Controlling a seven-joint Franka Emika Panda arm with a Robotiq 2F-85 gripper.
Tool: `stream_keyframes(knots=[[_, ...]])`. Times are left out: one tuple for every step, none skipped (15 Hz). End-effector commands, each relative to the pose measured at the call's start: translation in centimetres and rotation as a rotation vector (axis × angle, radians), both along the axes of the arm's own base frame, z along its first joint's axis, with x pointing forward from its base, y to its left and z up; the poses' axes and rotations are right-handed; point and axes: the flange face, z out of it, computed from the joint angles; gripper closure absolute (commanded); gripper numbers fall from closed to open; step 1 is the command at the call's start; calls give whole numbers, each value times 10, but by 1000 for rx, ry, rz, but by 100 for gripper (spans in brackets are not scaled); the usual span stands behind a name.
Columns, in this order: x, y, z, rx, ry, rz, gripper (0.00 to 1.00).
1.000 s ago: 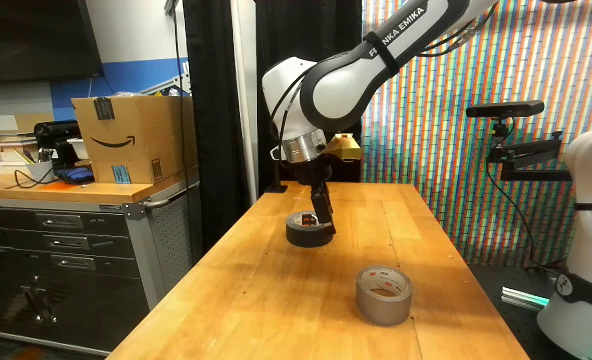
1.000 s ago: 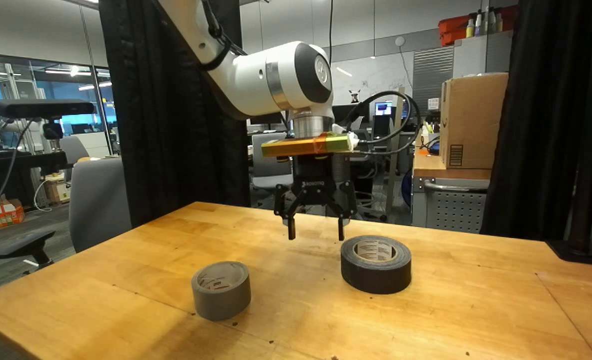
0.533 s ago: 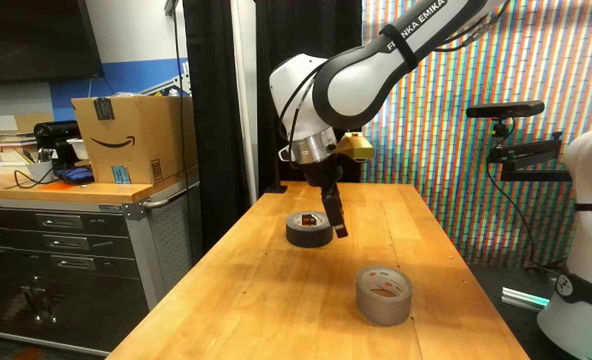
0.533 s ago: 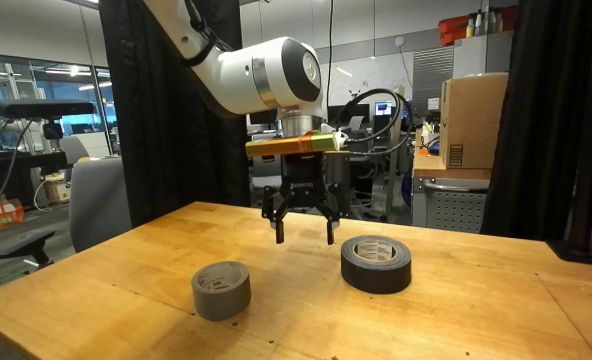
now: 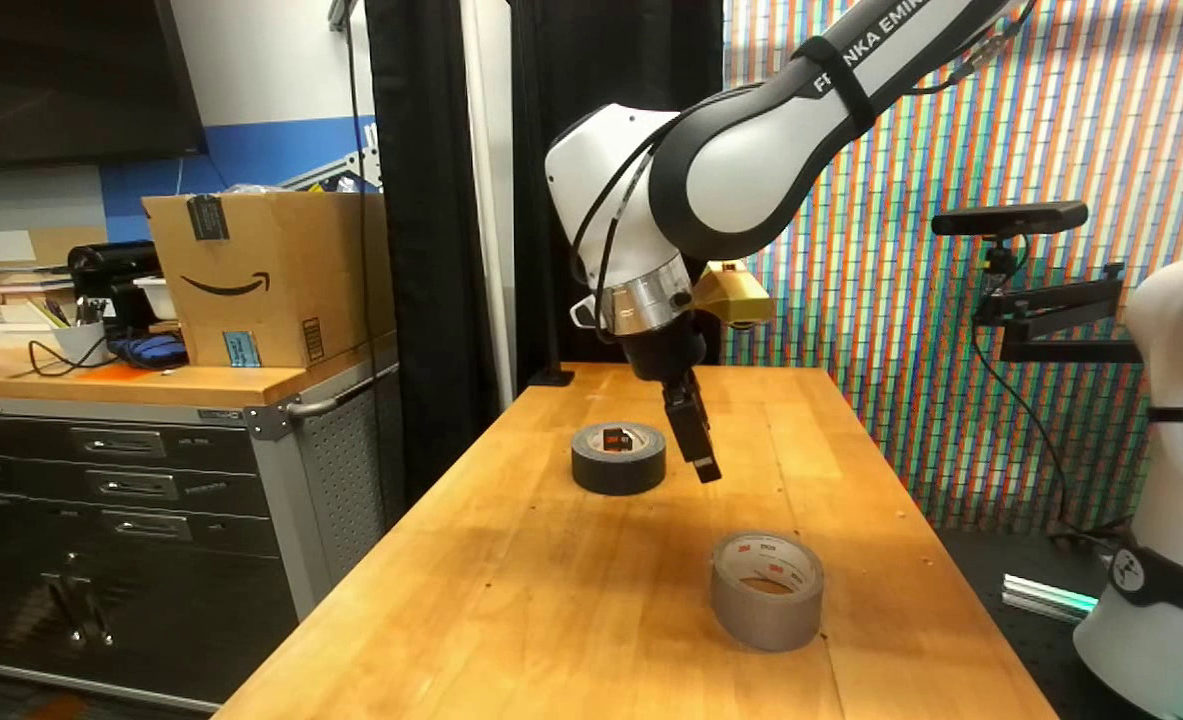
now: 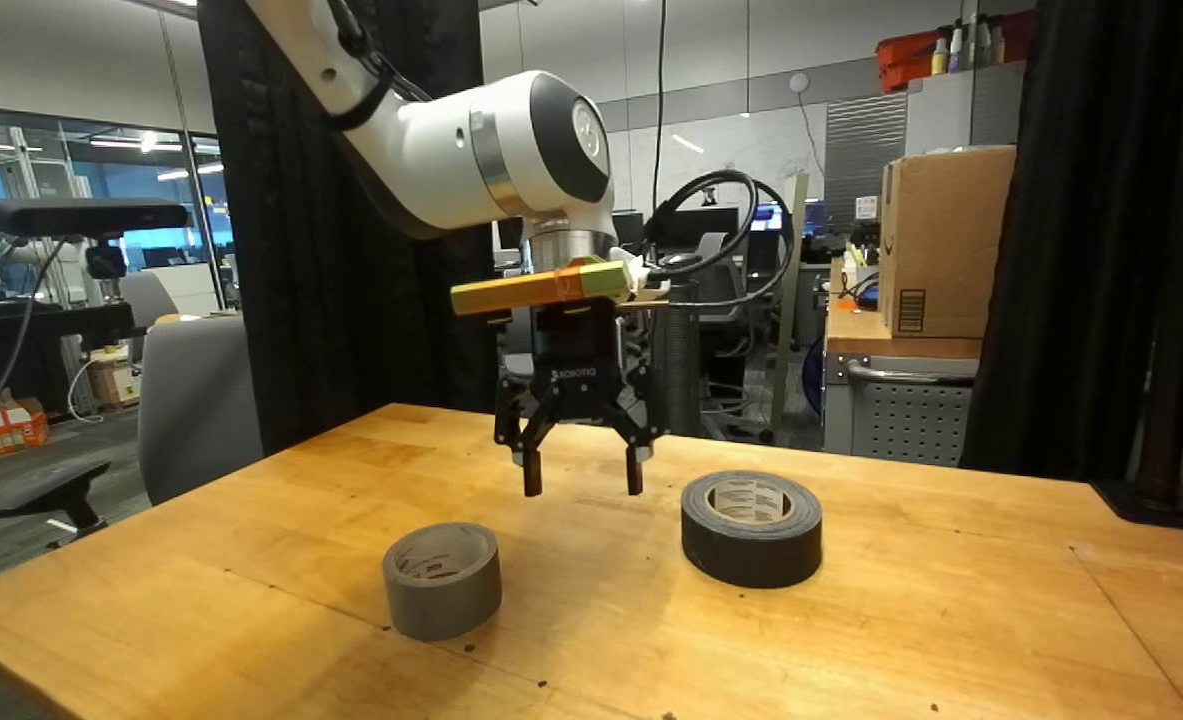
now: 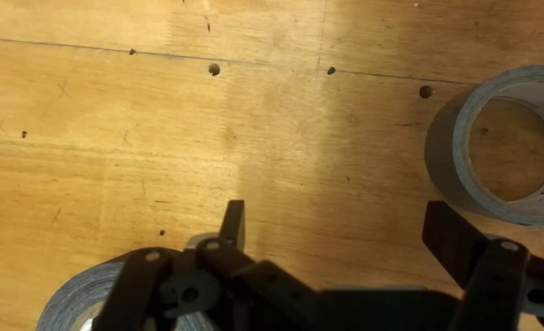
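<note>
My gripper hangs in the air over the wooden table, fingers pointing down and spread wide with nothing between them. A grey tape roll lies flat on the table, nearer the camera and left of the gripper in that exterior view. To the right there lies a thicker black tape roll, also flat. In the wrist view the grey roll shows at the right edge, just beyond one fingertip. The black roll is at the lower left, partly hidden behind the other finger's linkage.
A black stand base stands on the table by a dark curtain. A camera on a bracket and a second white arm are beyond the table's edge. A cardboard box sits on a tool cabinet.
The gripper has moved away from above the black roll toward the grey roll's side, and sits slightly higher. It has stayed open. Both tape rolls are where they were.
</note>
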Motion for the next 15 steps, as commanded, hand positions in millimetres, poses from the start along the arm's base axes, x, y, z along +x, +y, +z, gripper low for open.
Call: stream_keyframes(knots=[[-12,9,13,-27,-6,11,0],[-13,12,13,-23,-3,20,0],[-14,15,12,-23,-1,27,0],[-15,17,11,-23,1,33,0],[-16,20,9,-23,5,41,0],[-17,23,8,-24,8,52,0],[-18,26,7,-22,11,63,0],[-19,27,7,-21,14,69,0],[-19,28,5,-22,18,76,0],[-19,28,5,-24,19,83,0],[-19,28,6,-29,18,89,0],[-19,28,7,-33,17,93,0],[-18,27,6,-41,17,95,0],[-18,27,6,-46,17,97,0],[-19,26,6,-54,16,98,0]])
